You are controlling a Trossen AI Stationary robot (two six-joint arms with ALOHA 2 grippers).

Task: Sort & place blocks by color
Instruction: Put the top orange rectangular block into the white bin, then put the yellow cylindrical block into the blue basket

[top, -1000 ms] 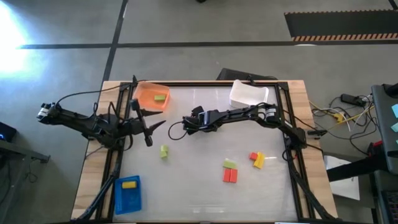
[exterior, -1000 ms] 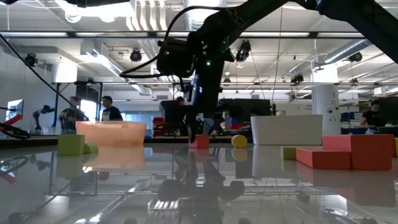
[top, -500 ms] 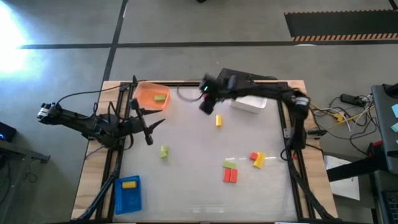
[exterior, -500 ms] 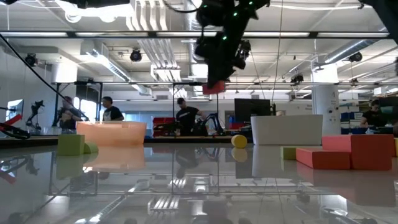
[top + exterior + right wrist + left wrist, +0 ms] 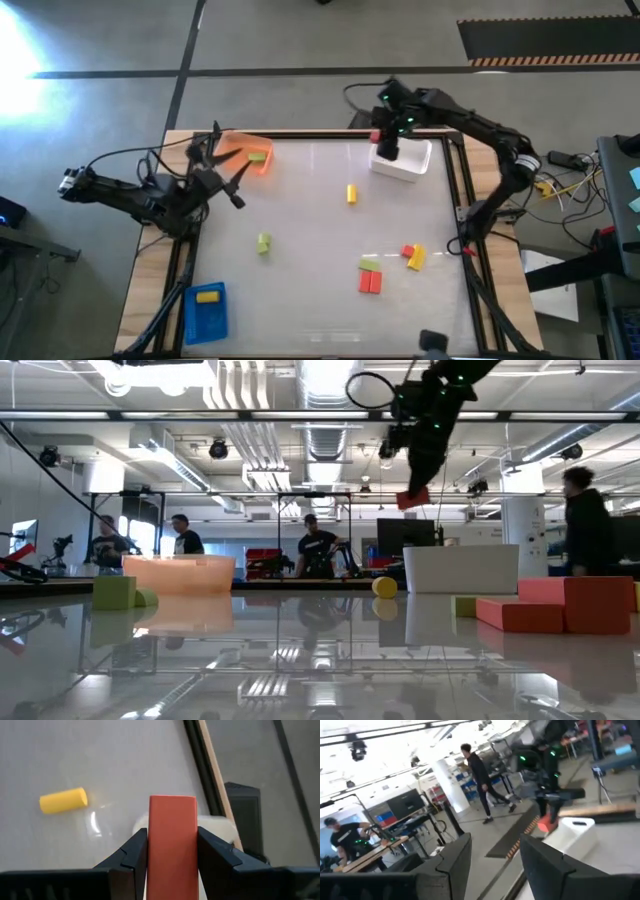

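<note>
My right gripper hangs high over the white tray at the table's far right, shut on a red block, which also shows in the low view. My left gripper is open and hovers beside the orange tray, which holds a green block. A yellow block and a green block lie flat on the table. A yellow block lies in the blue tray. Red, green and yellow blocks cluster near the right. My right gripper pinches the red block by its two long sides between both fingers, coming from above and pointing down. The block's free end sticks out past the fingertips. It is lifted clear, tilted a little, above the white tray's rim.
Dark frame rails run along the table's left and right edges. People stand and walk in the room beyond the table. Bare tabletop lies between the yellow block and the near edge.
My right gripper has risen from the table's middle with the red block and swung toward the far right edge, over the white tray. The yellow block that its arm covered shows now. My left gripper has shifted slightly toward the far edge, closer to the orange tray.
</note>
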